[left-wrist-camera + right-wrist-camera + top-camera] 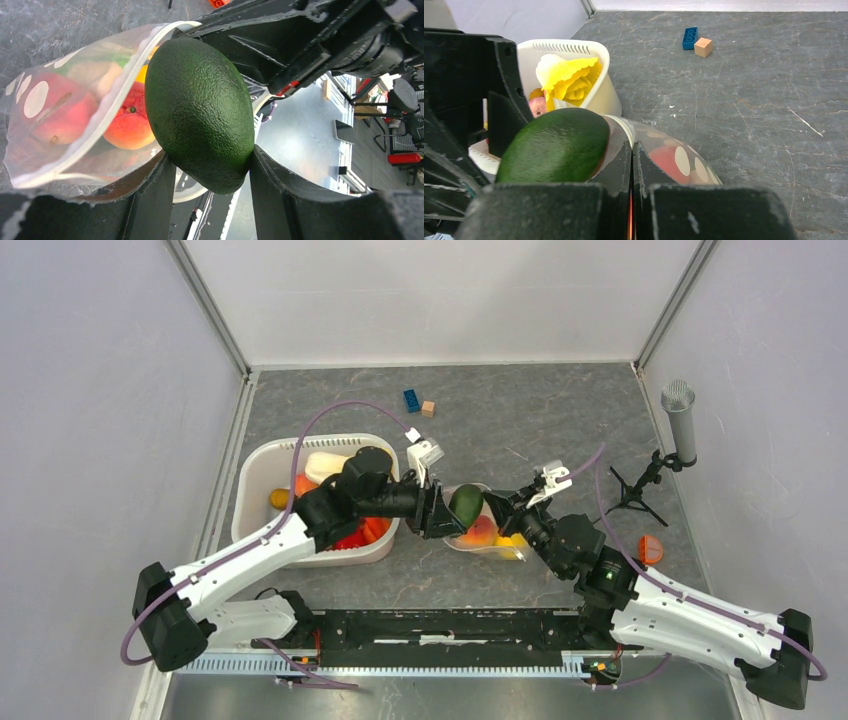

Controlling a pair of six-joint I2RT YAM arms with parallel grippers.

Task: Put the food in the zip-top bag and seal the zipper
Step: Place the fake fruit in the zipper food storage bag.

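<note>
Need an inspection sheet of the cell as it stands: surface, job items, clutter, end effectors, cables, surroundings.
Surface: grey stone-pattern table, scuffed; no spills seen.
Job's things: zip-top bag mouth open, peaches inside; green avocado at the mouth; yellow crinkled piece in white basket.
Clutter: blue brick beside wooden cube; small orange item at right.
End effectors: left end effector shut on avocado; right end effector shut on the bag's mouth edge.
Cables: purple cable arcs over basket.
Surroundings: white walls; microphone on stand, right.
</note>
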